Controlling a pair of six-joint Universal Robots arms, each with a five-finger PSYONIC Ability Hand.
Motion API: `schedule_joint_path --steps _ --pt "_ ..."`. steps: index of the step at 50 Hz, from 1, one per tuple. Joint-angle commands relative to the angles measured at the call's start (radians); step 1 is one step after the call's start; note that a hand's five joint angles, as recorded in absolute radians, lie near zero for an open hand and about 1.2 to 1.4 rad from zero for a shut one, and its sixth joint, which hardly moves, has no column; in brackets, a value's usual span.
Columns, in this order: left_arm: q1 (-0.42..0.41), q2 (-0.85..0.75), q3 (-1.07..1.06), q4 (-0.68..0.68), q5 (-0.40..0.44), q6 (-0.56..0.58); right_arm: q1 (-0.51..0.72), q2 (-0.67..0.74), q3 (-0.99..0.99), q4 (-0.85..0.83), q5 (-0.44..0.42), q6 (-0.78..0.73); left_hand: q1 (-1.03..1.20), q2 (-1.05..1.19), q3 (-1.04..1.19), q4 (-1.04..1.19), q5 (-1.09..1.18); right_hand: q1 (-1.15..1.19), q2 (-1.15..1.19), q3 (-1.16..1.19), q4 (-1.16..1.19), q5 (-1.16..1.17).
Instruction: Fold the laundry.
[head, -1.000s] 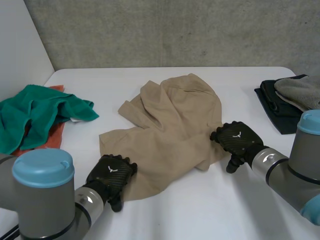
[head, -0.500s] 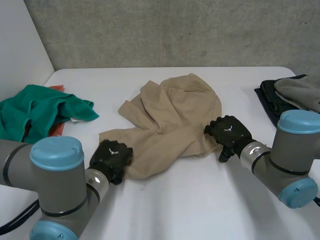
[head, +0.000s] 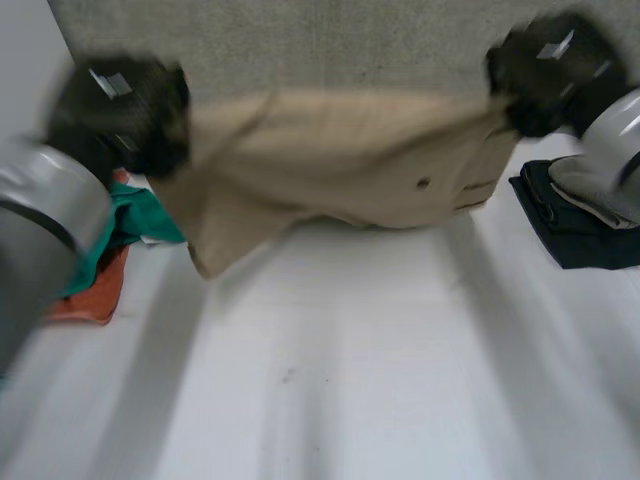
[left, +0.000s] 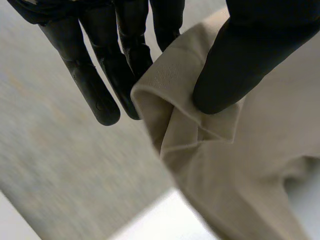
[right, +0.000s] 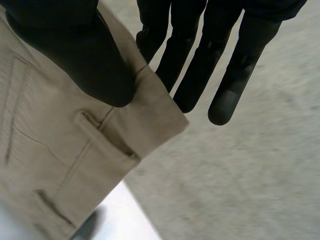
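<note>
Pinching one end of the tan trousers (head: 340, 160) between thumb and straight fingers, the left hand (head: 125, 110) hangs at 10 o'clock in the head view, over a green cloth (head: 130, 225) and an orange cloth (head: 95, 290) at 9 o'clock. The trousers stretch across above the white table (head: 350, 380). At 2 o'clock the right hand (head: 550, 70) pinches the waistband (right: 150, 115) the same way, above a dark folded pile (head: 575, 230) at 3 o'clock.

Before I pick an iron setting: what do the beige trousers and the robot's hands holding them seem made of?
The beige trousers: woven, cotton-like twill, matte; fine diagonal ribs show at the waistband. The left hand and right hand, each pinching the cloth: smooth black, probably plastic or rubber, with a faint sheen.
</note>
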Motion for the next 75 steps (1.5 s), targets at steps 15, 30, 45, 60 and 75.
schedule_joint_path --steps 15,30,45,60,75 --pt "0.057 -0.321 0.301 -0.302 0.053 -0.031 0.075 0.255 -0.19 0.252 0.043 -0.021 0.265 0.203 0.208 0.197 0.239 0.301 0.222 0.213 0.201 0.219" --pt "0.142 -0.441 0.568 0.387 0.057 -0.154 0.114 0.341 -0.349 -0.544 0.258 0.196 0.265 0.203 0.208 0.197 0.239 0.301 0.222 0.213 0.201 0.219" --pt "0.155 -0.341 0.47 0.405 0.102 -0.227 0.147 0.336 -0.291 -0.675 0.124 0.227 0.265 0.203 0.208 0.197 0.239 0.301 0.222 0.213 0.201 0.219" --pt "0.115 -0.454 -0.123 0.418 0.077 -0.126 0.12 0.562 -0.024 -0.523 0.04 0.043 0.265 0.203 0.208 0.197 0.239 0.301 0.222 0.213 0.201 0.219" --pt "0.063 -0.291 -0.332 0.141 0.077 -0.008 0.115 0.4 0.174 -0.033 0.068 -0.115 0.265 0.203 0.208 0.197 0.239 0.301 0.222 0.213 0.201 0.219"
